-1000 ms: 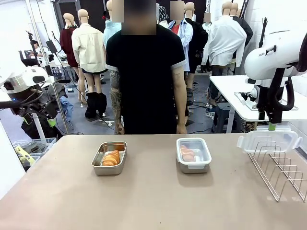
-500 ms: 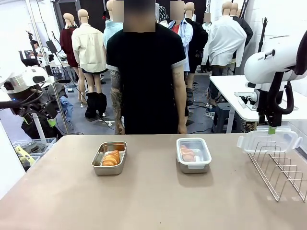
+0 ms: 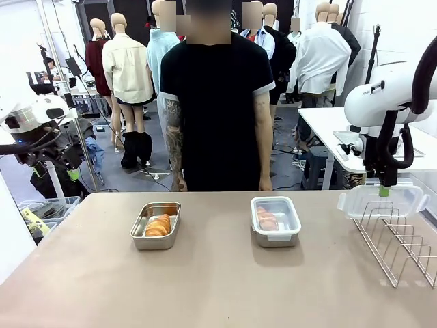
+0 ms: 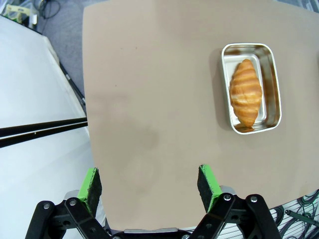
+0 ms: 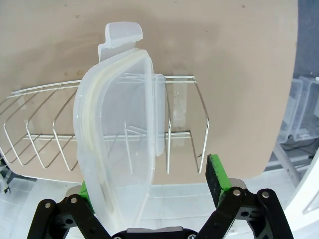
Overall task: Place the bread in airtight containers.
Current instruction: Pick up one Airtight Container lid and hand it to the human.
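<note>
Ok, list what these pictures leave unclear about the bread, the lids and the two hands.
- Bread in the lidded container, front view: blurred by the clear lid on it; shape unreadable.
- Left hand, left wrist view: knuckles cut by the bottom edge.
- Right hand, right wrist view: one finger hidden behind the clear lid standing in the wire rack; contact cannot be told.

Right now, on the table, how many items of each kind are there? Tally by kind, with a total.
Croissant rolls: 2
Steel containers: 2
Clear plastic lids: 2, one on the right-hand container, one standing in the rack
Wire rack: 1
Total: 7
</note>
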`<action>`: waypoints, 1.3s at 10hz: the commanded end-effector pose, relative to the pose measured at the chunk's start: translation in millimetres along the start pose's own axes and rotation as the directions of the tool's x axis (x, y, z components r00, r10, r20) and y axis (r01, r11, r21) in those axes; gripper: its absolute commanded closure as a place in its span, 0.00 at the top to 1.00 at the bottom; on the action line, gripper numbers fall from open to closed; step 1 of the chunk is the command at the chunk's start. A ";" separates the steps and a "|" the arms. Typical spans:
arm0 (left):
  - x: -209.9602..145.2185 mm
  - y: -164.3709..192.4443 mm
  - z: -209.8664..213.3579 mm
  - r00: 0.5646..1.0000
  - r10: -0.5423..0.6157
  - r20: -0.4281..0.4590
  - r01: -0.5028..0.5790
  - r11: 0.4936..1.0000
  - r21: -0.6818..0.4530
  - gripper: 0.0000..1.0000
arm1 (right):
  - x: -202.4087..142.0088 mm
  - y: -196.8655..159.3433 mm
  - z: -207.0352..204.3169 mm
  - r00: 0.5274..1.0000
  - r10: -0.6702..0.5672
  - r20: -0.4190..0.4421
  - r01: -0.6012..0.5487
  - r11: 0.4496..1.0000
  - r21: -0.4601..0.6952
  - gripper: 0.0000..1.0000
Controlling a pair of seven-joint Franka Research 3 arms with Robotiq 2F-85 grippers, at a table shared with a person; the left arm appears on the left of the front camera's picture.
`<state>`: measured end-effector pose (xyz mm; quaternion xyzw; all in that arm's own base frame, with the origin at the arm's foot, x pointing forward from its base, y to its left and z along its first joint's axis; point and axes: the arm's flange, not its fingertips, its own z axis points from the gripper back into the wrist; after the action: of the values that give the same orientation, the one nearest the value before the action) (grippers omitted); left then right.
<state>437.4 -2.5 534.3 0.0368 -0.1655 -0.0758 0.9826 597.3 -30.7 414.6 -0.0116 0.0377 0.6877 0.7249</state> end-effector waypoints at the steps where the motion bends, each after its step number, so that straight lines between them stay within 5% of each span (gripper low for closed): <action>1: 0.5 1.4 0.3 1.000 0.004 0.011 -0.004 1.000 -0.002 1.00 | -4.5 -9.4 1.0 1.000 0.028 -0.003 -0.028 1.000 0.010 0.85; 5: 0.5 1.4 0.3 1.000 0.004 0.011 -0.004 1.000 -0.002 1.00 | -4.9 -6.6 4.9 1.000 0.020 -0.010 -0.020 1.000 0.007 0.11; 6: 0.5 1.4 0.3 1.000 0.004 0.011 -0.004 1.000 -0.002 1.00 | -4.0 -6.5 4.9 1.000 0.023 -0.012 -0.023 1.000 0.004 0.00; 13: 0.5 1.4 0.3 1.000 0.004 0.011 -0.004 1.000 -0.002 1.00 | -0.5 -0.6 12.7 1.000 0.017 -0.021 -0.017 1.000 0.004 0.00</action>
<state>437.4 -2.5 534.3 0.0368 -0.1655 -0.0758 0.9826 602.0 -29.9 424.1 -0.0135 0.0363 0.6906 0.7222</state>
